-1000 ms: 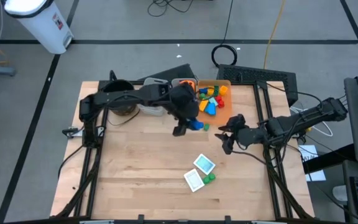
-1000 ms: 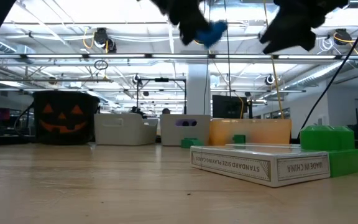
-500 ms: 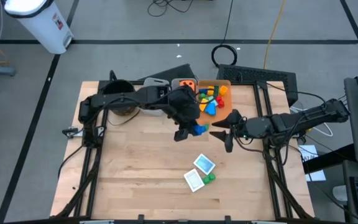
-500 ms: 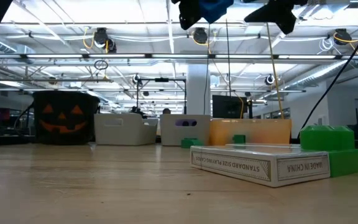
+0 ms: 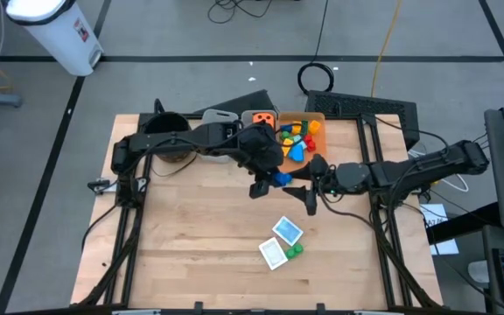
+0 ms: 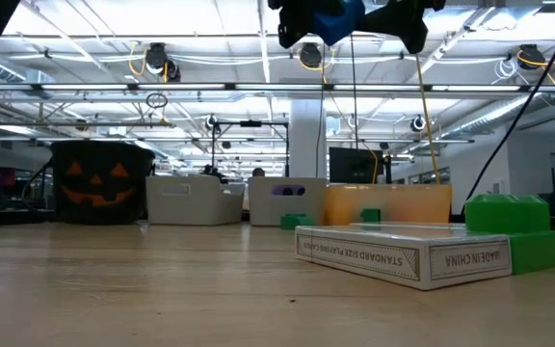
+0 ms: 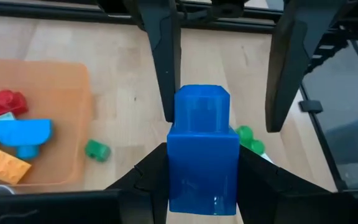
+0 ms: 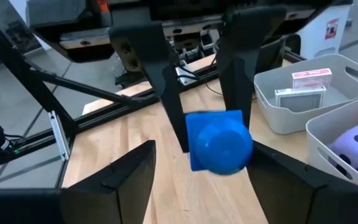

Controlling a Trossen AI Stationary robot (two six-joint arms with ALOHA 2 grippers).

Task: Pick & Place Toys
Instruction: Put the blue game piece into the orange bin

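Left tool (image 5: 276,178) is clamped on a blue block (image 7: 202,152), held up off the desk (image 5: 199,236) just beside the orange bin (image 5: 325,131). In the left wrist view its two fingers (image 7: 146,180) press the block's sides, studded end pointing away from the wrist.

Right tool (image 5: 303,194) faces the left one, fingers (image 8: 135,180) spread apart and lined up either side of the block. In the right wrist view the block's rounded blue face sits between them with a gap on one side only, no contact that I can see. The left wrist view shows the right tool's two dark fingers standing just past the block, straddling it.

In the low view both tools hang high at the top edge, the block between them.

Rest of the toys: the orange bin behind the left tool holds mixed plastic blocks (image 5: 296,138). A small green piece (image 7: 96,150) lies on the desk just outside that bin. Further out, on the desk below both tools: two card packs (image 5: 280,242) with a green block (image 5: 294,251) touching them. The grey bin (image 8: 303,99) near the left arm holds two more card packs, with a purple die (image 8: 356,146) in the bin next to it.
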